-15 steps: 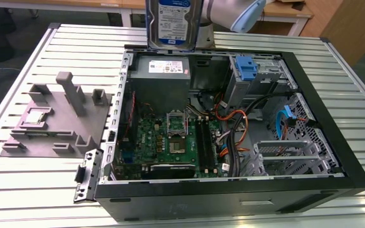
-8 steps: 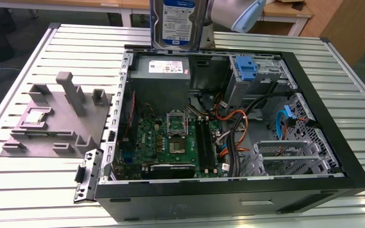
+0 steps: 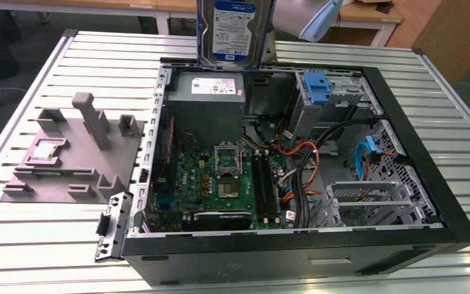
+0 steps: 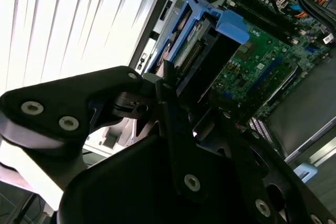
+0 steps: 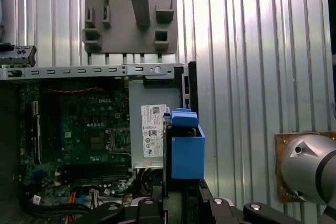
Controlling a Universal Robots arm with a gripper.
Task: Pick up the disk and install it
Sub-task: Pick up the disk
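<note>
my gripper (image 5: 181, 188) clamped on disk (image 3: 231, 27) | PC case (image 3: 300, 252) under me | I'd keep it straight, slow, off wires (image 3: 305, 156)

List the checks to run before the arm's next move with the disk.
1. Disk off the table, upright above the case: ok.
2. Gripper shut on the disk: ok.
3. Blue bracket clipped on the disk: ok.
4. Case lying open side up, inside reachable: ok.
5. Metal cage looks empty: ok.
6. Cables clear of the cage: cannot tell.
</note>
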